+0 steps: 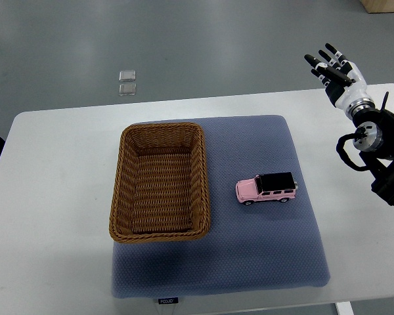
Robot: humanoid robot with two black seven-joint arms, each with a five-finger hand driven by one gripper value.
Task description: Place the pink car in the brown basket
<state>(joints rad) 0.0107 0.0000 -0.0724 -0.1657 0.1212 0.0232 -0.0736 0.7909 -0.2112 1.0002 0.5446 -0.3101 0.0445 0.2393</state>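
One basket (159,182), brown wicker, empty, on blue mat (249,262). Just right of it, on the mat, pink car (266,188). Far right, raised: right hand (335,72), fingers spread, holding nothing.

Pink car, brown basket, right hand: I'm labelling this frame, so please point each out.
pink car (266,189), top view, on its side body.
brown basket (203,172), top view, on its right rim.
right hand (335,71), top view, on the palm.
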